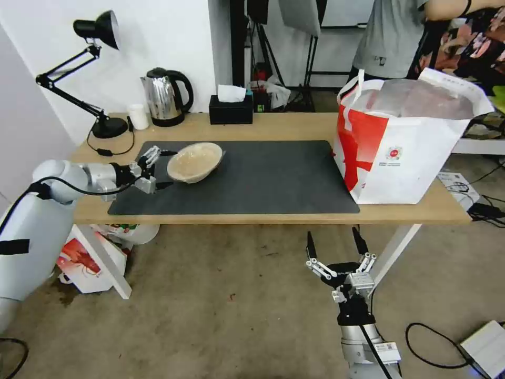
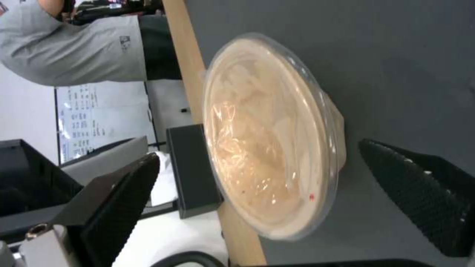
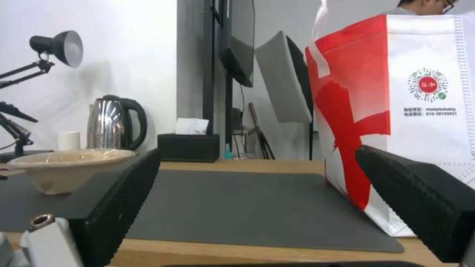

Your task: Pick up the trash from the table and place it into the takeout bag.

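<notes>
Beige and shallow, the bowl (image 1: pixel 195 161) sits on the dark grey mat (image 1: pixel 263 179) toward the desk's (image 1: pixel 273 127) left end, covered with clear film and tipped slightly toward the left gripper (image 1: pixel 164 169). That gripper reaches in from the left a little above the mat, its fingers (image 2: pixel 421 196) spread wide and straddling the bowl's near rim without yet gripping it. To do this grasp well, the arm probably needs to ease forward until the rim lies well between the pads, then close gently, since the thin wall looks easy to crush or flip. The takeout bag (image 1: pixel 405 142) stands open at the desk's right end, well apart from the bowl. The right gripper (image 1: pixel 337 243) waits in front of the desk's front edge, fingers wide and holding nothing.
</notes>
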Robot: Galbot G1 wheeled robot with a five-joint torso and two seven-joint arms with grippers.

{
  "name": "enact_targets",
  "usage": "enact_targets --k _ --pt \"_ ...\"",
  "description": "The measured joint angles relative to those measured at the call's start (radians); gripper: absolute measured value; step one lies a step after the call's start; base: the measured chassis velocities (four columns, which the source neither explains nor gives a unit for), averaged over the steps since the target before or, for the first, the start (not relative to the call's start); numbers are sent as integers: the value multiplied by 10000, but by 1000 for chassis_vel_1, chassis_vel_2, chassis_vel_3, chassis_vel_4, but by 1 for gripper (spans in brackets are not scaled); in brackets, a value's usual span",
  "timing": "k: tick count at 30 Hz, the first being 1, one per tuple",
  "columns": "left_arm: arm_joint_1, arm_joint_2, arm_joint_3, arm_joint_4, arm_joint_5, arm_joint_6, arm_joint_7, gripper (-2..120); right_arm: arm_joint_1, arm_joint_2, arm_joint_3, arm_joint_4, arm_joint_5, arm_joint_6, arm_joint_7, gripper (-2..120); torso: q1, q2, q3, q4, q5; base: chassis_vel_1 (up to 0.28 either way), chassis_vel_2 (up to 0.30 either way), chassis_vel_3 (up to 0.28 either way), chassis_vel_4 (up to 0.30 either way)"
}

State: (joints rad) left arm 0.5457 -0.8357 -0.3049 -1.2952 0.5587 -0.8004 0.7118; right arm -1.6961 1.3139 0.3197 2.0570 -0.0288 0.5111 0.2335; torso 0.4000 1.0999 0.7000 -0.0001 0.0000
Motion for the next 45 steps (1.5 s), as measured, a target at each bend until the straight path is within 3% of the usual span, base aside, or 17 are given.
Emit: enact_targets --k 15,18,22,24,32,38,41,42,45 --pt "-59 -144 84 102 143 0 12 99 0 0 0 0 0 0 0 100 -1 0 0 1 0 0 0 0 0" --pt "-92 -230 85 161 168 0 193 95 0 0 0 0 0 0 0 100 -1 0 0 0 0 0 0 0 0" --pt "-139 -303 95 234 215 0 359 78 0 0 0 0 0 0 0 100 -2 1 0 2 0 0 0 0 0" --pt "-197 -335 103 293 287 0 401 77 0 0 -1 0 0 0 0 100 -2 0 0 1 0 0 0 0 0" --pt "-342 -536 97 681 633 0 511 87 0 0 0 0 0 0 0 100 -1 0 0 0 0 0 0 0 0" --pt "-360 -615 33 820 860 0 521 88 0 1 -1 0 1 0 0 100 -2 1 -1 1 1 0 0 0 0" --pt "-379 -645 4 852 908 0 600 83 0 0 0 0 0 0 0 100 -2 0 0 1 1 0 0 0 0" --pt "-397 -692 -60 858 973 1 753 75 0 0 0 0 0 0 0 100 -1 0 0 1 0 0 0 0 0" --pt "-416 -708 -101 860 994 4 854 67 0 0 0 0 0 0 0 100 -2 1 0 0 -1 0 0 0 0"
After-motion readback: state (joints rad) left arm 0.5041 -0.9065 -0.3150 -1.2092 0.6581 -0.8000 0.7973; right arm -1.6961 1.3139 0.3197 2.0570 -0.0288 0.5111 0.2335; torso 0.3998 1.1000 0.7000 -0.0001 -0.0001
